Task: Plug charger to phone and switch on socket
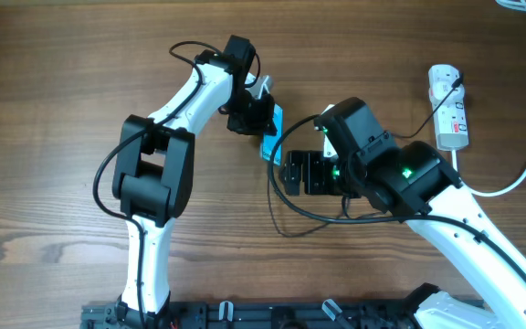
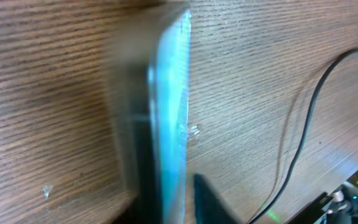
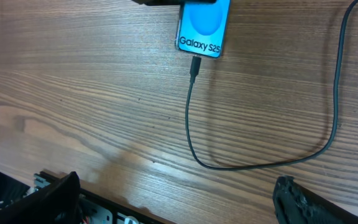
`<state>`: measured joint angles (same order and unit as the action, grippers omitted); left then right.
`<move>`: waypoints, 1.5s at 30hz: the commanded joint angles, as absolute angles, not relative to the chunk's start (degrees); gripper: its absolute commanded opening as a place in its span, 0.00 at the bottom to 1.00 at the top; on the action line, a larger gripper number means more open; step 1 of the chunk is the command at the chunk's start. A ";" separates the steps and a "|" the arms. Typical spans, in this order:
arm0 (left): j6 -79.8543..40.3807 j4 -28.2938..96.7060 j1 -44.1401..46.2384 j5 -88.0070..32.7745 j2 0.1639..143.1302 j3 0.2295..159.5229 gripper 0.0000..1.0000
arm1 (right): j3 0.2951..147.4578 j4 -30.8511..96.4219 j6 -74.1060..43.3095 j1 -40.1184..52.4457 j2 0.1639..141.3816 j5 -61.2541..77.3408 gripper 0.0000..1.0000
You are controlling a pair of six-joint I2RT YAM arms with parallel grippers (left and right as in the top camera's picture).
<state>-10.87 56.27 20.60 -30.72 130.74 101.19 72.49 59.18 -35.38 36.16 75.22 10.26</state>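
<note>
Smartphone, small and rectangular, with bright cyan screen and white text band (image 3: 205, 28), near the middle of the brown wooden table (image 1: 53, 73), its far end caught in the left pincer (image 1: 259, 121); flat on the wood or tilted off it, impossible to tell. In the left wrist view, seen edge-on and blurred, between two dark fingers (image 2: 145, 186) set close against either face. Thin black charger cable (image 3: 253, 167), its small connector tip touching the text-band short edge and seemingly seated there, looping away across the table toward the right. Right pincer (image 3: 178, 182) spread wide, holding nothing, hovering near the connector end, both fingers apart from the cable. Small white oblong power strip (image 1: 450, 110) well apart at the table's right side, a black plug in its far end, red marks on its nearer half; switch position too small to read. Thick white cord (image 1: 511, 186) curving off from it toward the table's right edge.
</note>
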 commanded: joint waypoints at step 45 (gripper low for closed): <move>-27.46 62.46 20.78 2.68 86.63 100.82 1.00 | 83.61 40.23 -25.63 -24.86 107.04 -12.23 1.00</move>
<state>-26.57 62.61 20.95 1.72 86.67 101.19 82.83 43.33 -26.48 -22.96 102.28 -10.63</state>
